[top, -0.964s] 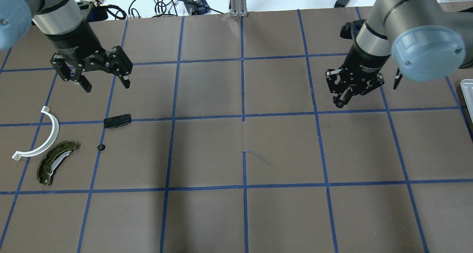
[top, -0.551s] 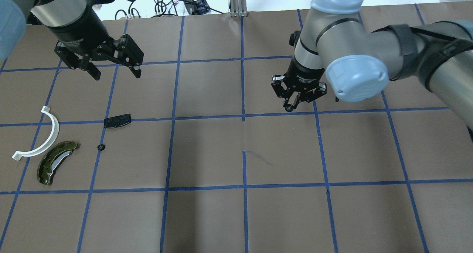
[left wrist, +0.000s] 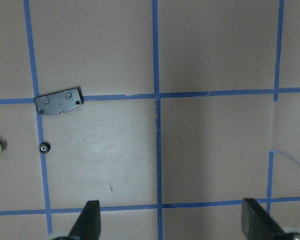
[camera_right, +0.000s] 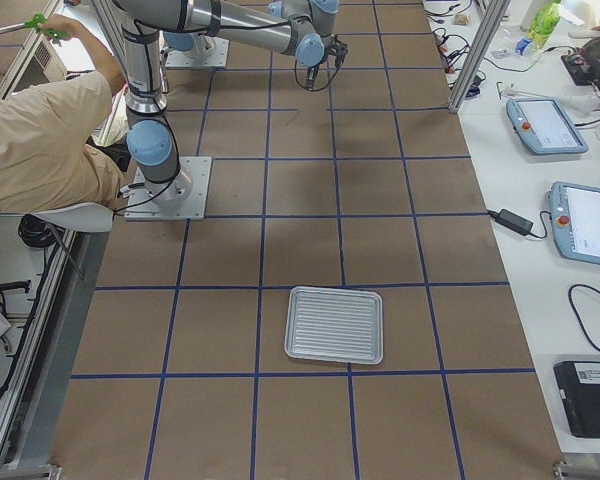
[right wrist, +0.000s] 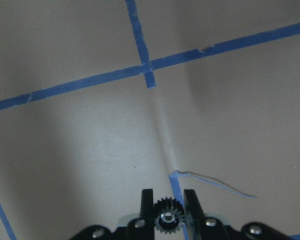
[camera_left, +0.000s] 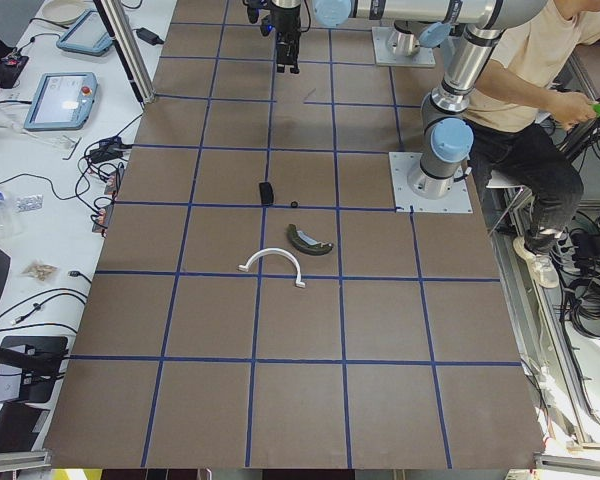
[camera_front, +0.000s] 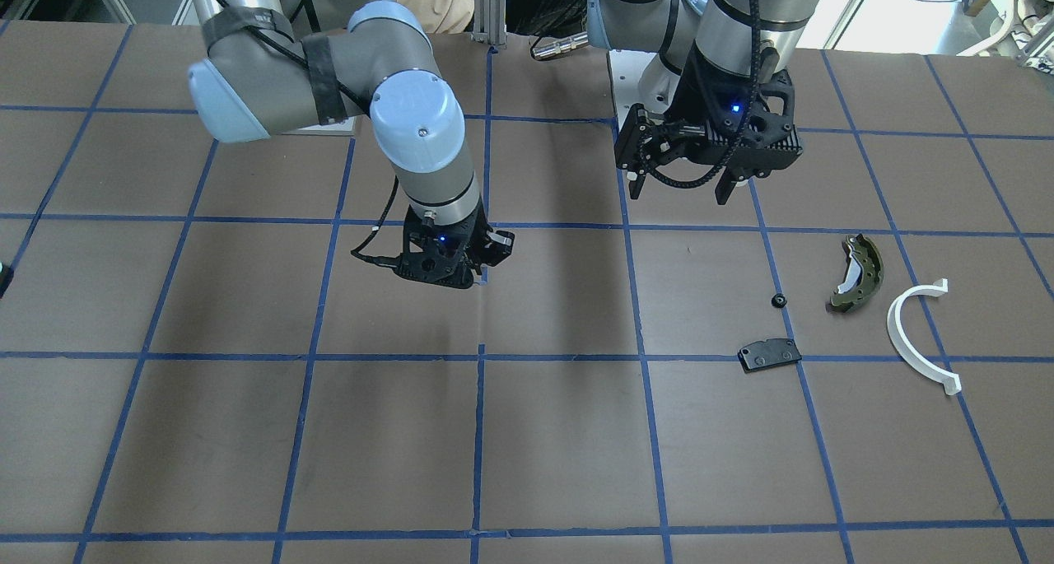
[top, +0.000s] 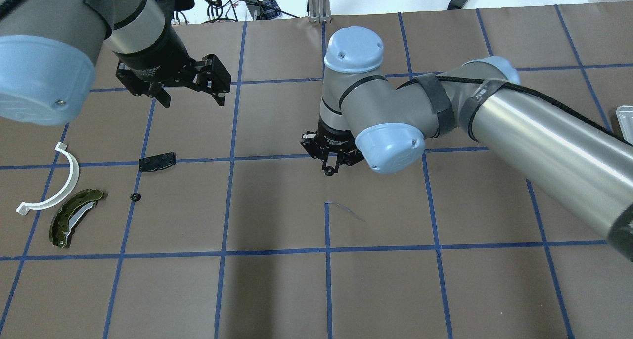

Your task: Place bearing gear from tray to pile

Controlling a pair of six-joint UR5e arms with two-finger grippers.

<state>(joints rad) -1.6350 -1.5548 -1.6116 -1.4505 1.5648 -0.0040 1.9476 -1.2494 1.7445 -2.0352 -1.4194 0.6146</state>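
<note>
noting the hard bits first: we get only a corner of the tray (top: pixel 624 120) at the overhead view's right edge. the exterior right view shows it whole, well apart from both arms. the front view hides the right pincer (top: pixel 329 170) tips under its own wrist, so we can't make out the gear there. the left wrist view cuts the brake shoe (top: pixel 74 219) off at its left edge.

the desk (top: pixel 277 289) is brown paper with a blue tape grid. white benches with cables and pendant screens flank it, and a seated person in beige shows in the side views.

the right pincer hangs near desk centre by a tape crossing, nearly closed, its tips clamping the bearing gear (right wrist: pixel 166 218). the left pincer (top: pixel 193 101) is spread wide, holds nothing, and is up off the desk near the black pad (top: pixel 157 162).

the pile (camera_front: pixel 856 272) lies on the robot's left: pad, white half-ring (top: pixel 76 175), brake shoe, plus a small gear (top: pixel 134 197) between pad and shoe.
</note>
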